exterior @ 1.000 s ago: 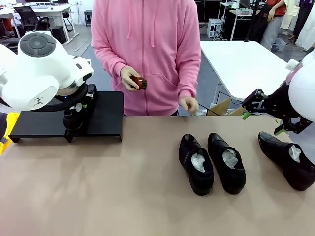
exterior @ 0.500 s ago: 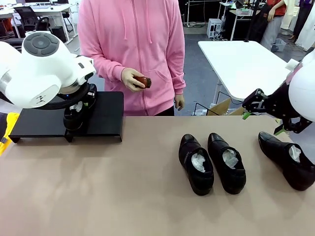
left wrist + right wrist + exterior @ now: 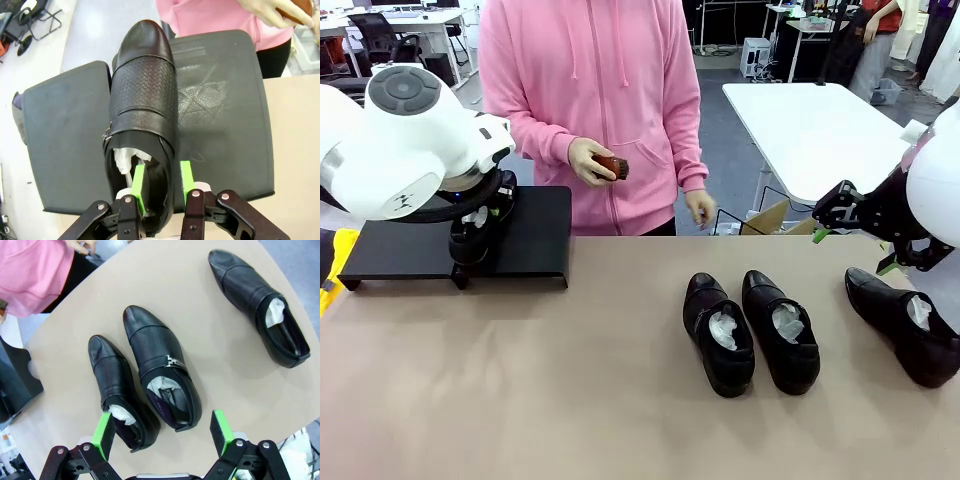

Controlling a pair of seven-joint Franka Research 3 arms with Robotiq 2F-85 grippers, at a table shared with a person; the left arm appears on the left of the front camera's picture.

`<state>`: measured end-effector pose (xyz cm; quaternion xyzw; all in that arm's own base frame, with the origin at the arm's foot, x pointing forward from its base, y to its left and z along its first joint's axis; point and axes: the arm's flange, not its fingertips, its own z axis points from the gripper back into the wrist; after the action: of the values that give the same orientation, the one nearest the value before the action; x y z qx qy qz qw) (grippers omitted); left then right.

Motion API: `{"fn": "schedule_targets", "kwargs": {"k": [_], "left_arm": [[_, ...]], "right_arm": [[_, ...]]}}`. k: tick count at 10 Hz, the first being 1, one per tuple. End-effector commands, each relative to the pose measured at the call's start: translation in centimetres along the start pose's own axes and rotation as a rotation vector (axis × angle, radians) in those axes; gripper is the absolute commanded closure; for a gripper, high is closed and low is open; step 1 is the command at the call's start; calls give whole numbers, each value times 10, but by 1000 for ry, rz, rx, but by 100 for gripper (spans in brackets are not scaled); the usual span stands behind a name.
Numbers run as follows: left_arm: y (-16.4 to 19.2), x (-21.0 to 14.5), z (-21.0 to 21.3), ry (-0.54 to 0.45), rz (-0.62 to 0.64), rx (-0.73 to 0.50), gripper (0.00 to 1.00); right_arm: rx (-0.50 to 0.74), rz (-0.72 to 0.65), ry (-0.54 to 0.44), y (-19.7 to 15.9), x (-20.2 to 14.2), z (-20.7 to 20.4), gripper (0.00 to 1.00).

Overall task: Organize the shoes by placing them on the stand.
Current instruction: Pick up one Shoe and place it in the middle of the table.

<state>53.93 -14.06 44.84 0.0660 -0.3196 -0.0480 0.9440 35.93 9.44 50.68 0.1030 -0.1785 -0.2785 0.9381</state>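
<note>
Left end effector (image 3: 162, 172) sits part open around a shoe's side wall over stand (image 3: 220, 115); right end effector (image 3: 162, 432) gapes empty; three shoes (image 3: 718, 335) await, lower right.

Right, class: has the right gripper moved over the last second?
No. In the front view the right gripper stays at the same spot against the white table behind it, jaws open.

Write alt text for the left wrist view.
The left claw sits part open around the side wall of a glossy black dress shoe at its heel opening, toe pointing away, over the black stand. At the top edge, a person in pink holds a brown brush.
</note>
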Motion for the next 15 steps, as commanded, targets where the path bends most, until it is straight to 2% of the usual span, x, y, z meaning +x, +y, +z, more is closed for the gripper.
{"fn": "schedule_targets", "kwargs": {"k": [1, 4, 6, 8, 9, 10, 15], "left_arm": [[1, 2, 0, -14, -3, 9, 63], [1, 2, 0, -14, -3, 9, 63], [1, 2, 0, -14, -3, 9, 63], [1, 2, 0, -14, -3, 9, 63], [1, 2, 0, -14, -3, 9, 63], [1, 2, 0, -14, -3, 9, 63], [1, 2, 0, -14, -3, 9, 63]], "right_arm": [[20, 45, -33, -26, -14, 36, 0], [58, 199, 42, -82, -47, 98, 0], [71, 266, 175, -116, -46, 103, 0], [101, 278, 281, -129, -40, 93, 0], [105, 302, 296, -127, -38, 90, 0], [101, 260, 239, -118, -42, 115, 0], [101, 260, 239, -118, -42, 115, 0]]}}
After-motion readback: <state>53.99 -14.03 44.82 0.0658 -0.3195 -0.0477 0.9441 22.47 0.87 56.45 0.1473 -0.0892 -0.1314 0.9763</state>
